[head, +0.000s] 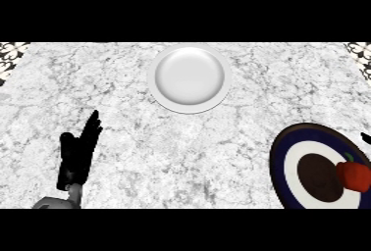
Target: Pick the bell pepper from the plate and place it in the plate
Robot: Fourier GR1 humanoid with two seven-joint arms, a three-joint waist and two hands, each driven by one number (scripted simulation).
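A red bell pepper [354,175] with a green stem lies on the dark blue and white plate [288,156] at the lower right, partly cut by the view's right edge. A plain white plate [190,77] sits at the counter's far middle, with nothing on it. My left hand [78,151] rests at the lower left, fingers straight and pointing up, holding nothing. Of my right hand only a small black tip [366,138] shows at the right edge, just above the pepper.
The marble counter [181,147] stretches between the two plates. Patterned floor shows at the top left [11,49] and top right [360,49].
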